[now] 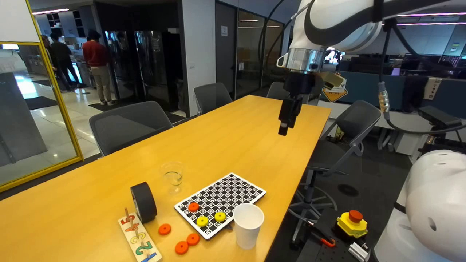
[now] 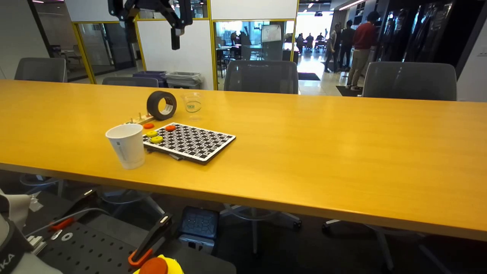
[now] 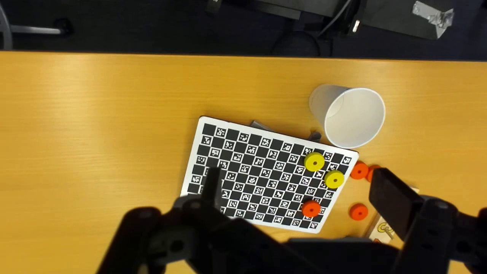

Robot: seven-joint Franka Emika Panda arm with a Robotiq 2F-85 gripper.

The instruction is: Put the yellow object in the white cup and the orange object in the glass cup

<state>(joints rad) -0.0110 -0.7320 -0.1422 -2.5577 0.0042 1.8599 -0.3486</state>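
Observation:
Two yellow discs lie on the checkered board, one [image 1: 220, 217] beside the other [image 1: 202, 221]; they also show in the wrist view [image 3: 314, 161]. An orange disc [image 1: 193, 206] lies on the same board [image 3: 311, 208]. The white cup [image 1: 247, 231] stands upright beside the board's corner, also in the wrist view [image 3: 328, 99]. The clear glass cup [image 1: 172, 177] stands past the board, also in an exterior view [image 2: 193, 107]; it is out of the wrist view. My gripper [image 3: 296, 179] is open and empty, high above the table, fingers apart in an exterior view [image 2: 153, 40].
The checkered board [image 1: 233, 193] lies on the wooden table [image 1: 109, 182]. Three loose orange discs, one of them [image 1: 164, 229] apart, lie near a numbered wooden peg board [image 1: 138, 236]. A black tape roll [image 1: 144, 202] stands on edge near the glass cup. Chairs surround the table.

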